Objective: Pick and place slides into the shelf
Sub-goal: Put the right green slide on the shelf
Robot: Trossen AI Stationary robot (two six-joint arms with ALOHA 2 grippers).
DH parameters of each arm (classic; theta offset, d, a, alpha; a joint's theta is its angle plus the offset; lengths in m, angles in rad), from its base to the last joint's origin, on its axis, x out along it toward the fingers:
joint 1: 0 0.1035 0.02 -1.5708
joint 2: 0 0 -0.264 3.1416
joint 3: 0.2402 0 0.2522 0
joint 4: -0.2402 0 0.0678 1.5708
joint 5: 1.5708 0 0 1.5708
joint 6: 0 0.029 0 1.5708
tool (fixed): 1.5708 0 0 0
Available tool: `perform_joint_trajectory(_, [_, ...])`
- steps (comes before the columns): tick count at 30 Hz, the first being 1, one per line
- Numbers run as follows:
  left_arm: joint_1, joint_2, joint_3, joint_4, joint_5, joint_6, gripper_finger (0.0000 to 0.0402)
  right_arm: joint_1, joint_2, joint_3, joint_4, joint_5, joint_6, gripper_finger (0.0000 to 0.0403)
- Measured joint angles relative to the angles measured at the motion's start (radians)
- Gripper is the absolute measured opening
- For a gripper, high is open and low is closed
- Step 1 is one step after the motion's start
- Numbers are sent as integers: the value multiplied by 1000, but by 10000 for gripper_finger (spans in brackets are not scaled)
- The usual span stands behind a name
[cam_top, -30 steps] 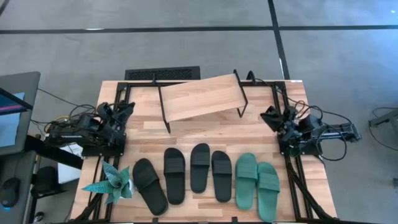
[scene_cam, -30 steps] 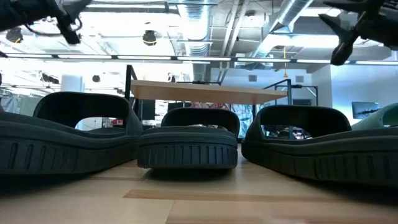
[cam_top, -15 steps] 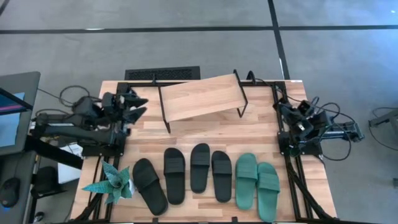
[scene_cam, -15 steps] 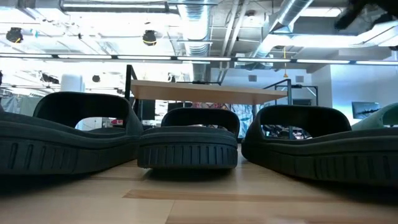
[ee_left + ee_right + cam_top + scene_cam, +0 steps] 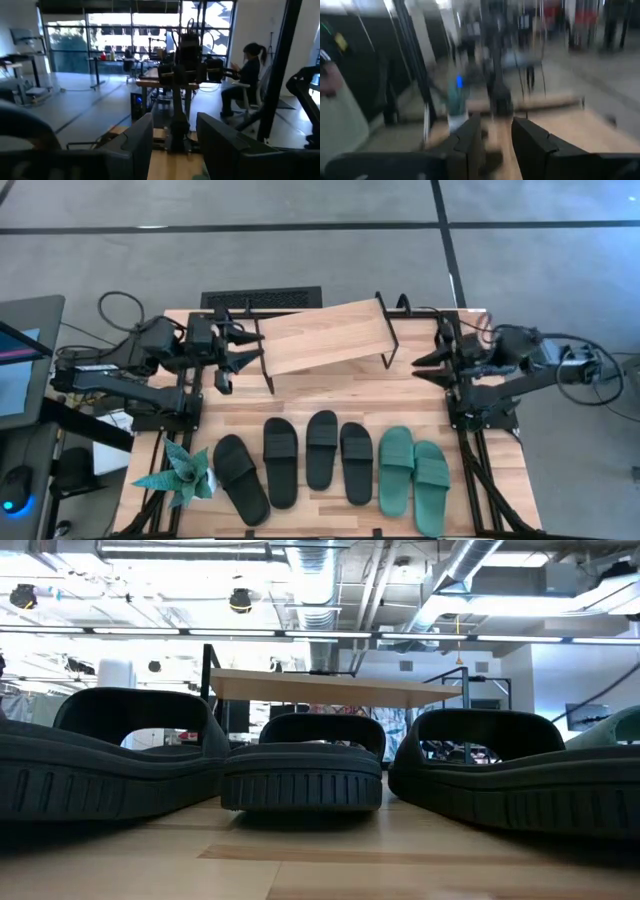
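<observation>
Six slides (image 5: 320, 450) lie in a row before the shelf (image 5: 322, 336), plant (image 5: 181, 475) at their left

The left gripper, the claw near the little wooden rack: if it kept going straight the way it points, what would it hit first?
Probably the shelf. In the high view the left gripper, fingers open and empty, points at the rack's near black leg and plank end. Its height above the table is unclear, so it might pass over.

Slides: six in row along near table edge. Four black (image 5: 239, 478) (image 5: 281, 460) (image 5: 321, 448) (image 5: 356, 462); two green (image 5: 395, 469) (image 5: 431, 485). Shelf (image 5: 324, 336): one. Paper plant (image 5: 182, 475): one. Arms: two, so two grippers, left (image 5: 246, 346), right (image 5: 423, 363). Person (image 5: 246, 80): one, seated in room beyond.
</observation>
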Motion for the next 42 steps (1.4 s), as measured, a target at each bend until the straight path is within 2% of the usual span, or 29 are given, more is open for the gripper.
perform_joint_trajectory(4, [0,0,1,-45,8,-66,139,53,109,149,-252,25,65,98])
perform_joint_trajectory(7, [0,0,1,-67,8,-78,139,95,181,206,-379,28,132,98])
perform_joint_trajectory(14, [0,-1,1,-130,5,-74,139,250,292,233,-661,34,397,98])
perform_joint_trajectory(18, [1,-1,1,-171,-15,-73,139,382,325,233,-757,123,551,98])
perform_joint_trajectory(25, [1,-1,1,-188,-35,-72,139,668,365,233,-828,309,907,98])
perform_joint_trajectory(31, [1,-1,1,-198,-52,-70,139,880,496,233,-896,363,1188,98])
perform_joint_trajectory(36, [1,-1,1,-203,-54,-70,139,974,640,233,-878,365,1339,98])
perform_joint_trajectory(42, [1,-1,1,-203,-80,-71,139,1008,808,233,-799,317,1363,98])
